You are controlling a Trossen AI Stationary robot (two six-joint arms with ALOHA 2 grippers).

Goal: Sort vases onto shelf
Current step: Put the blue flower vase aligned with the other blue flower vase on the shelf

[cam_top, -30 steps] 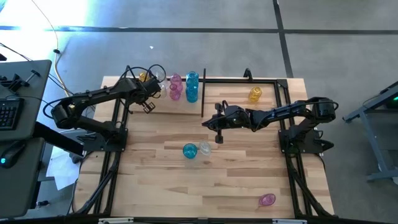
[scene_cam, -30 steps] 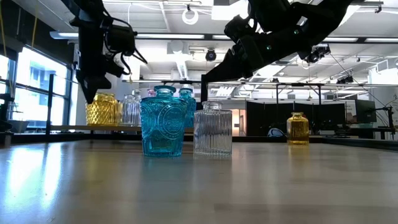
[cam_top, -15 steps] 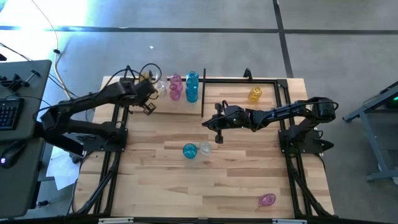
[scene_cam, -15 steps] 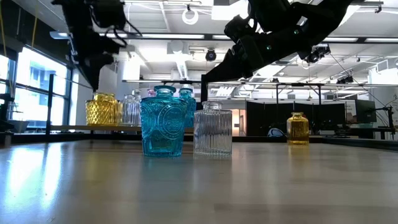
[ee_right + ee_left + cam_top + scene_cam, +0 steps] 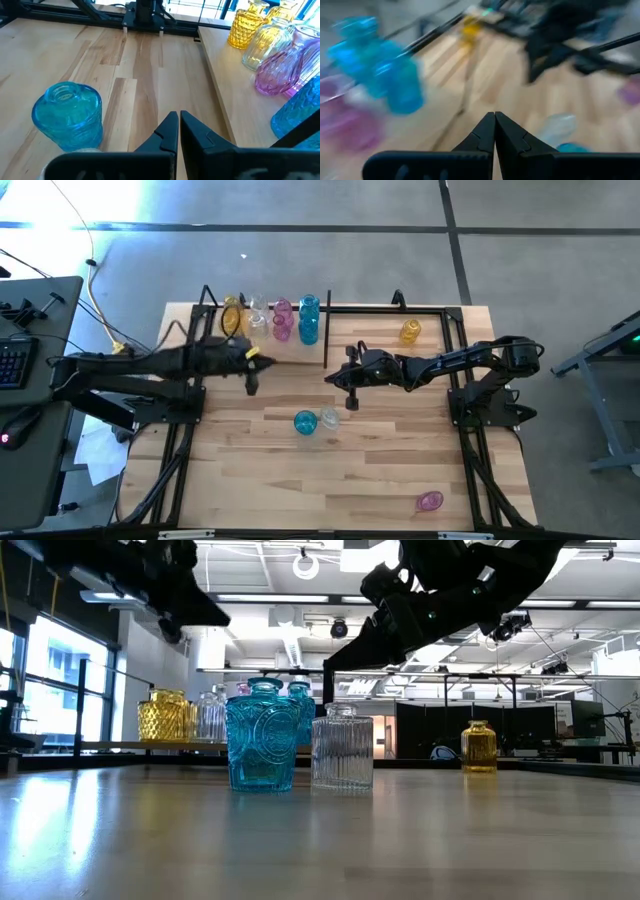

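On the shelf [image 5: 440, 308], left of its upright divider rod, two yellow vases [image 5: 232, 315], two clear vases [image 5: 256, 317], two pink vases [image 5: 282, 320] and two blue vases [image 5: 308, 318] stand in a row of pairs on the pale plank. Right of the rod stands one yellow vase [image 5: 410, 331]. A blue vase [image 5: 304, 422] and a clear ribbed vase [image 5: 328, 420] stand upright mid-table; a pink vase [image 5: 430, 501] lies near the front right. My left gripper [image 5: 256, 366] hangs shut and empty just in front of the row. My right gripper [image 5: 330, 376] is shut and empty above the table's middle.
The shelf's black rods run along the table's far edge and down both sides. Bare wood lies between the two grippers and across the near half of the table. A desk with a keyboard [image 5: 15, 360] stands off the table's left.
My left gripper has drawn back from the row of vases on the shelf toward the table's near edge and risen. It has tipped up from pointing steeply down to nearly level, pointing toward the table's right. It stays shut and empty. No vase has moved.
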